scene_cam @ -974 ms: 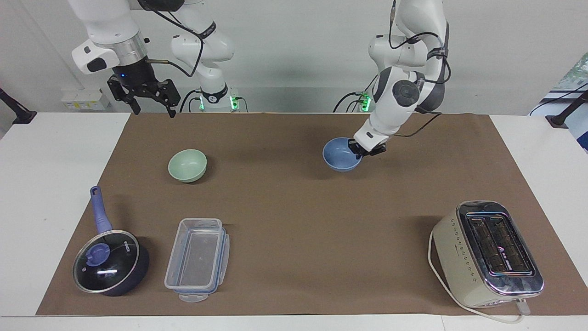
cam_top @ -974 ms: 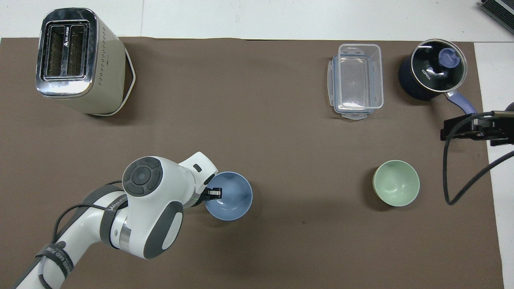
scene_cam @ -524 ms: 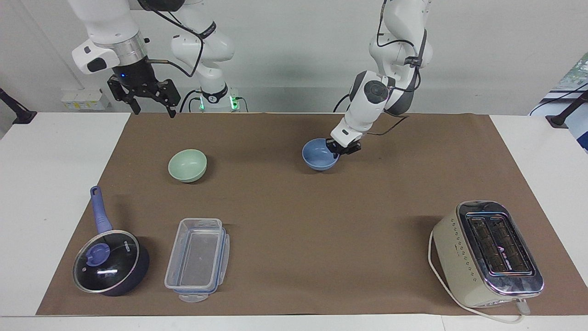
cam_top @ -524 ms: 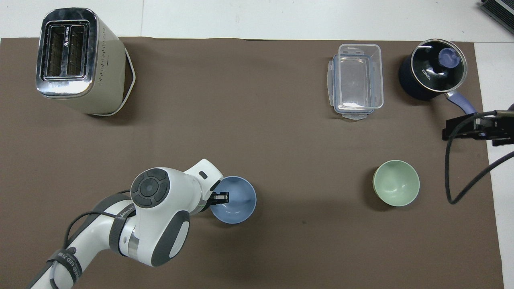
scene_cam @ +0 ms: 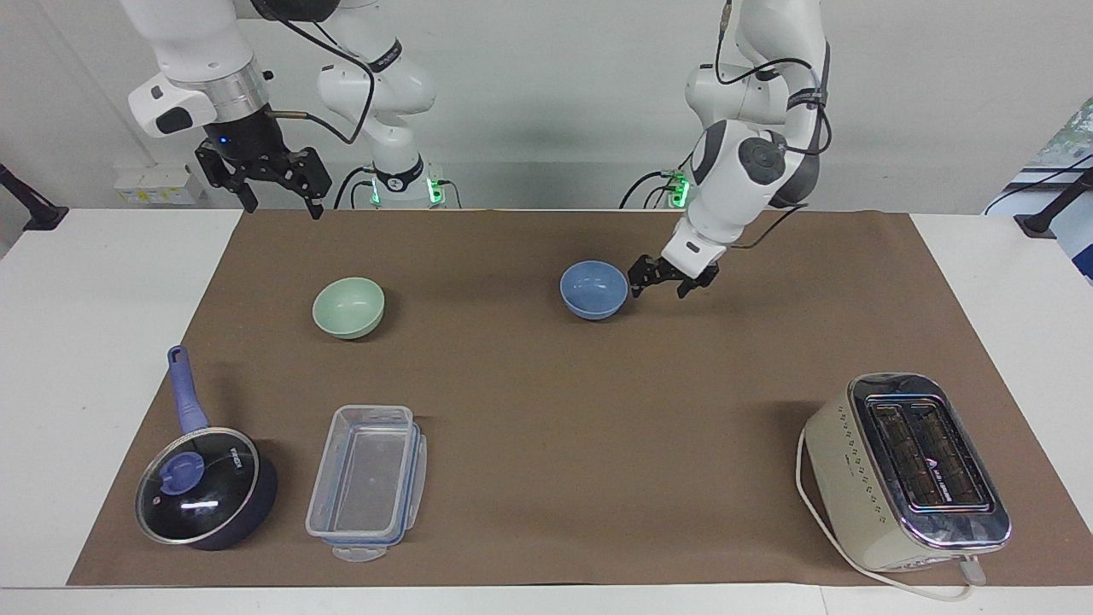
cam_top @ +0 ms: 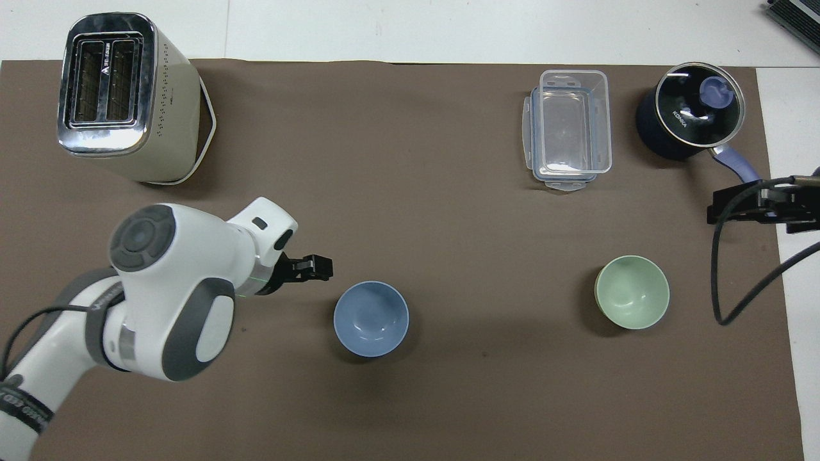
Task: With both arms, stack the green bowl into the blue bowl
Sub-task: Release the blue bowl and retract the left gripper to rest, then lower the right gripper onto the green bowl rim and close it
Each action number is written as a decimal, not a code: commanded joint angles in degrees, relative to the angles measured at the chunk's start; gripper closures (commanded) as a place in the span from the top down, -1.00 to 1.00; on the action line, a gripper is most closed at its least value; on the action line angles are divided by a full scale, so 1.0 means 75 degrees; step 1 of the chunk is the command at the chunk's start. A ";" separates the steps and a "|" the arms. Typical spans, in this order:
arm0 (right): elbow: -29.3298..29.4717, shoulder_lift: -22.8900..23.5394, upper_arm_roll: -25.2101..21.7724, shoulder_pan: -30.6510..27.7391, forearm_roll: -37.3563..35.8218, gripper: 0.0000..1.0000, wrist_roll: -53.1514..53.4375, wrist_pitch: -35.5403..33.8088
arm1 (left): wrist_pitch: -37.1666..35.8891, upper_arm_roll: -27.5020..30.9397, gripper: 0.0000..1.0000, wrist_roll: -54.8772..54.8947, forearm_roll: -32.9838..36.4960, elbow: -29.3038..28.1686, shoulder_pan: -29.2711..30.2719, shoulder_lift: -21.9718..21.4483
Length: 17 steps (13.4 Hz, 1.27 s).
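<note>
The blue bowl stands upright on the brown mat near its middle, and also shows in the overhead view. My left gripper is open and empty, just beside the bowl toward the left arm's end, low over the mat and apart from the rim; in the overhead view it shows clear of the bowl. The green bowl stands upright toward the right arm's end, also in the overhead view. My right gripper is open and empty, held high over the mat's edge by the robots, and waits.
A cream toaster stands far from the robots at the left arm's end. A clear plastic container and a dark blue lidded saucepan stand far from the robots at the right arm's end. The brown mat covers the table.
My left gripper carried the blue bowl a little toward the right arm's end, let go of it, opened and drew back toward the left arm's end. The right arm barely moved.
</note>
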 commanded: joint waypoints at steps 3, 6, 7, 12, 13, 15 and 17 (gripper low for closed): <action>-0.0988 -0.0461 -0.0047 -0.0220 0.0165 1.00 -0.0303 0.0542 | -0.1411 -0.0036 1.00 0.0798 0.0898 0.1471 0.1078 0.0045; -0.1946 -0.0600 -0.0047 -0.0513 0.0177 1.00 -0.1122 0.1148 | -0.1858 -0.0025 1.00 0.1418 0.1297 0.2058 0.1687 0.0045; -0.2426 -0.0682 -0.0047 -0.0549 0.0200 1.00 -0.1322 0.1511 | -0.1858 -0.0013 1.00 0.1688 0.1309 0.2210 0.1921 0.0045; -0.4244 -0.0672 -0.0047 -0.1087 0.0306 1.00 -0.2061 0.3093 | -0.3131 -0.0001 1.00 0.2030 0.1882 0.3486 0.2416 0.0255; -0.4561 -0.0637 -0.0047 -0.1112 0.0422 1.00 -0.2167 0.3352 | -0.3519 0.0010 1.00 0.2251 0.2011 0.3745 0.2486 0.0337; -0.5345 -0.0613 -0.0059 -0.1136 0.0587 1.00 -0.2599 0.4100 | -0.3919 0.0011 1.00 0.2522 0.2082 0.3981 0.2603 0.0338; -0.5758 -0.0590 -0.0059 -0.1147 0.0587 1.00 -0.2777 0.4525 | -0.4562 0.0011 1.00 0.2511 0.2177 0.4285 0.2615 0.0396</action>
